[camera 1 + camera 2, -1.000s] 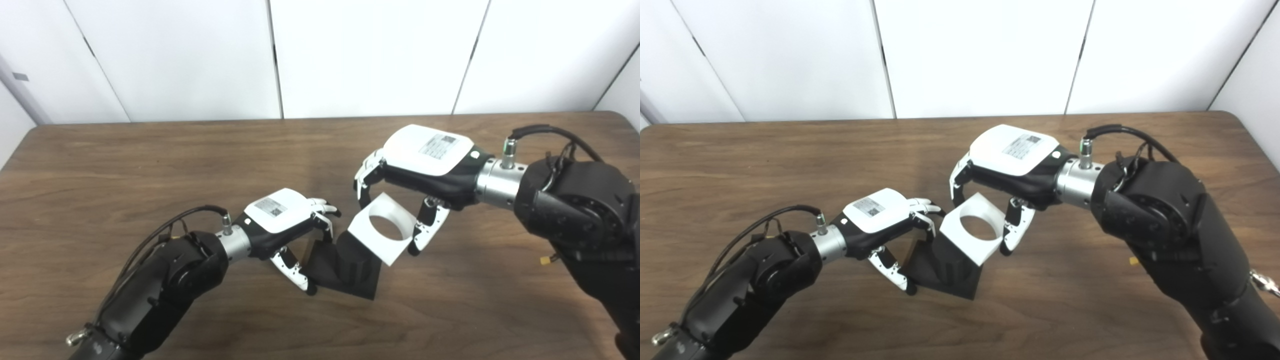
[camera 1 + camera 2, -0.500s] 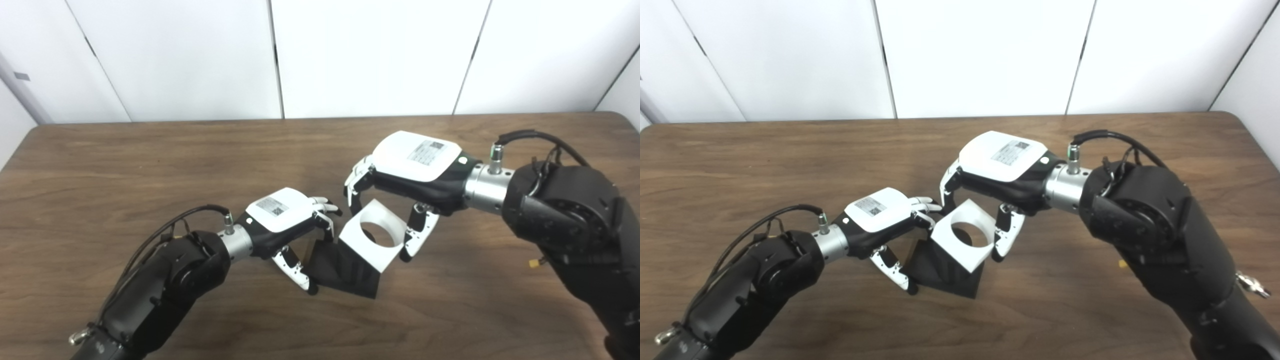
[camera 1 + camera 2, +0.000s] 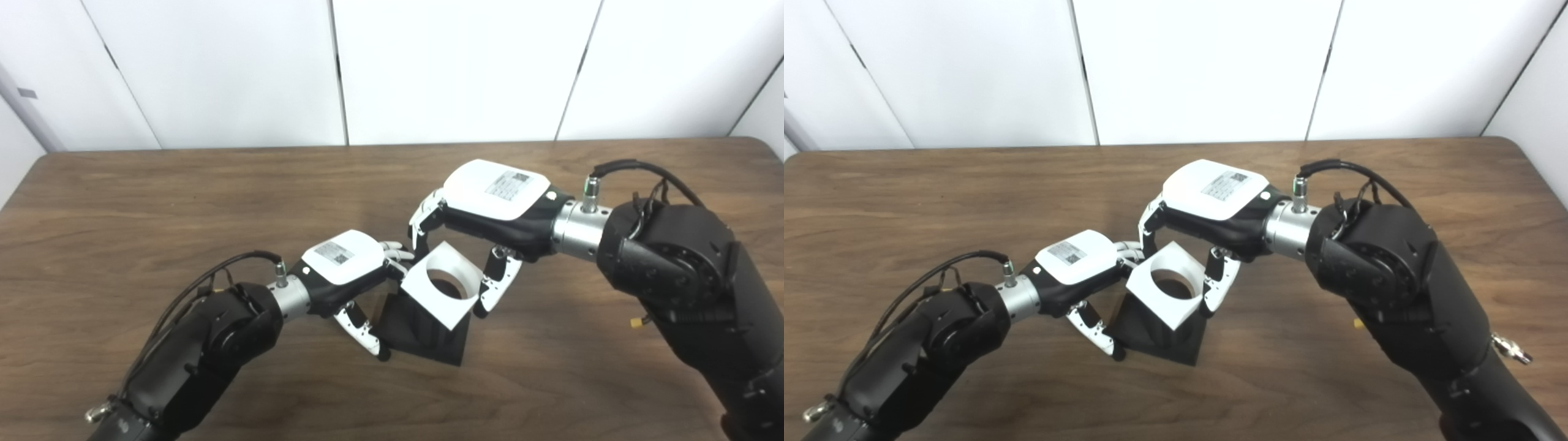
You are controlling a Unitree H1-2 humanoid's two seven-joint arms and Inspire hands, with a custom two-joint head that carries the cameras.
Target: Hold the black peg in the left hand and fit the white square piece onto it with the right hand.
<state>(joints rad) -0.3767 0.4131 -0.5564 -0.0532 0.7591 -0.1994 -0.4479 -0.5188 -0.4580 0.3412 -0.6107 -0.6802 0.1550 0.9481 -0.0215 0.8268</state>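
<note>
Wood-grain table (image 3: 184,202): dark brown, carries the work, white wall panels behind.
Black peg (image 3: 429,334): upright on its square base, standing on the table near the middle.
Left hand (image 3: 343,269): fingers (image 3: 367,334) closed on the left edge of the peg's base, thumb low at the front corner.
White square piece (image 3: 440,285): tilted, round hole over the peg top, dark peg visible through the hole; whether it is seated I cannot tell.
Right hand (image 3: 490,205): above the piece, fingers pinching its opposite edges.

Matt white plastic square piece (image 3: 440,286), matt black peg (image 3: 429,334), smooth wood-grain table (image 3: 184,202).
</note>
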